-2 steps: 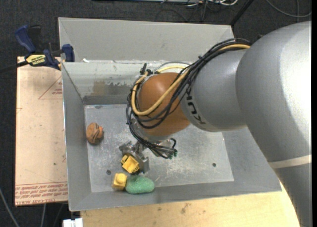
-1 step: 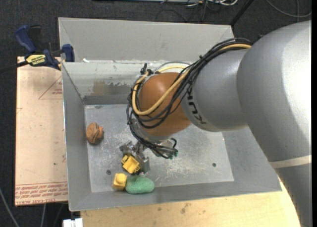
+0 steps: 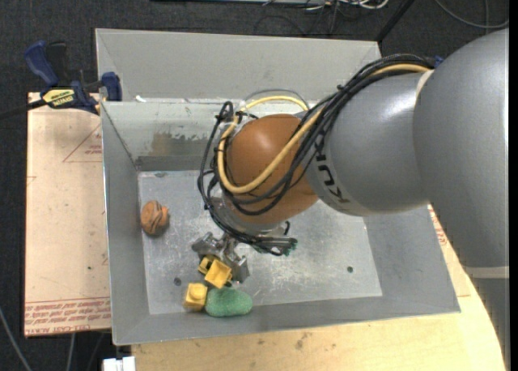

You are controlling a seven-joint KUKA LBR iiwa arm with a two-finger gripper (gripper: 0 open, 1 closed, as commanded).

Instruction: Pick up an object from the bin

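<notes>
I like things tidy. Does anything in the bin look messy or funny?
Nothing looks broken or spilled. One yellow piece sits tilted at the end effector, close to a yellow block and a green lump.

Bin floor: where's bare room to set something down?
Free: floor right of the arm, up to the right wall; also the back-left strip behind the brown ball. Crowded: front-left, where a yellow block, another yellow piece and a green lump cluster beneath the arm's tip.
</notes>
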